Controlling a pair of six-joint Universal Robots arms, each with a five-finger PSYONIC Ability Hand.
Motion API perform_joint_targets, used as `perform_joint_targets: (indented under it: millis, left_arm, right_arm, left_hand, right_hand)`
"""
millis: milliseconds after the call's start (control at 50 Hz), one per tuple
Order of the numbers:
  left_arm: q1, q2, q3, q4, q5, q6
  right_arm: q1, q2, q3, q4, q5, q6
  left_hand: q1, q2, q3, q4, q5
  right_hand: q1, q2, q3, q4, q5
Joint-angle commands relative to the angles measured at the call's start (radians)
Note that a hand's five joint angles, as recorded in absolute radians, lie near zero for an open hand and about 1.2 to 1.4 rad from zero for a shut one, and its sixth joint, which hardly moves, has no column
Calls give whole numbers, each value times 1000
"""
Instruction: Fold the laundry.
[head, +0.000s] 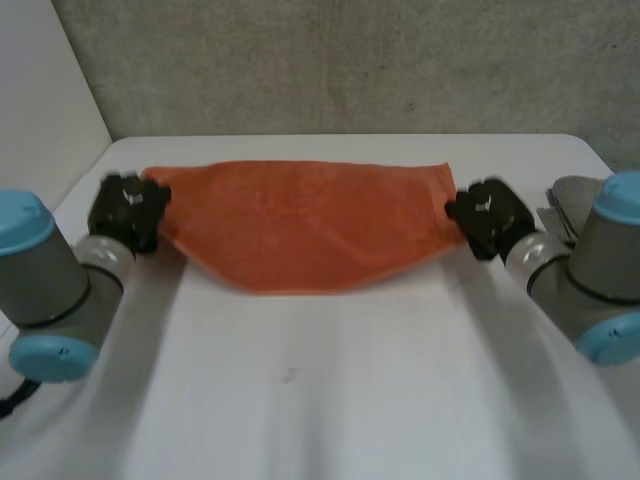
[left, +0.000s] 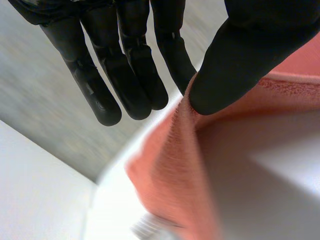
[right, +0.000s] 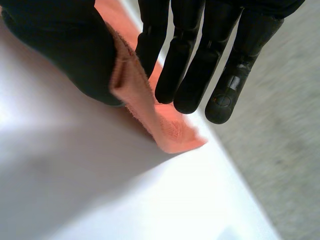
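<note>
An orange cloth (head: 305, 225) hangs stretched between both hands above the white table (head: 330, 390), its lower edge sagging to a blunt point. My left hand (head: 128, 212) holds the cloth's left corner; in its wrist view the thumb (left: 240, 65) pinches the orange cloth (left: 175, 170) against the fingers (left: 135, 85). My right hand (head: 488, 218) holds the right corner; there the thumb (right: 65, 55) presses the cloth's corner (right: 145, 105) against the fingers (right: 190, 65).
A grey wall (head: 340, 60) rises behind the table's far edge. A grey object (head: 568, 205) lies at the table's right edge, by my right arm. A white panel (head: 40, 110) stands at the left.
</note>
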Motion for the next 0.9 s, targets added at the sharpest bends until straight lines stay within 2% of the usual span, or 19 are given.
perform_joint_targets:
  millis: [20, 100, 180, 240, 260, 300, 460, 540, 680, 800, 900]
  left_arm:
    - [11, 1, -93, -130, -10, 70]
    - [27, 33, -146, -157, -10, 74]
    - [60, 59, -186, -157, 4, 70]
    - [71, 61, -194, -152, 7, 67]
    - [79, 59, -191, -152, 11, 65]
    - [83, 56, -189, -152, 22, 65]
    - [146, 49, -188, -161, 129, 62]
    - [172, 49, -189, -161, 149, 60]
    - [199, 47, -185, -151, 152, 44]
    - [209, 4, -156, -152, 152, -35]
    - [212, -16, -148, -154, 145, -38]
  right_arm:
    - [-5, -40, 106, 136, 33, -69]
    - [-11, -99, 143, 251, 58, -63]
    - [-36, -148, 196, 267, 55, -63]
    - [-36, -162, 213, 258, 55, -63]
    - [-36, -162, 215, 256, 55, -63]
    - [-37, -162, 215, 255, 53, -61]
    - [-48, -157, 212, 213, 52, -6]
    - [-74, -160, 207, 209, 44, 40]
    - [-106, -160, 204, 209, 30, 67]
    - [-115, -159, 213, 209, 30, 80]
    - [-115, -160, 215, 207, 30, 81]
  left_hand:
    - [259, 199, 201, 193, 243]
    - [259, 199, 201, 193, 243]
    - [259, 199, 201, 193, 243]
    - [-12, -73, -71, -79, -29]
    - [-220, -280, -278, -286, -236]
    - [-417, -478, -476, -484, -434]
    - [-474, -535, -533, -540, -490]
    - [-471, -532, -530, -537, -487]
    - [-459, -520, -518, -526, -476]
    - [-427, -488, -486, -493, -443]
    - [-410, -471, -468, -476, -426]
  right_hand:
    - [416, 218, 216, 204, 220]
    - [416, 218, 216, 204, 220]
    - [416, 218, 216, 204, 220]
    - [416, 218, 216, 204, 220]
    - [416, 218, 216, 204, 220]
    - [416, 218, 216, 204, 220]
    - [416, 218, 216, 204, 220]
    - [416, 218, 216, 204, 220]
    - [416, 218, 216, 204, 220]
    - [416, 218, 216, 204, 220]
    - [416, 218, 216, 204, 220]
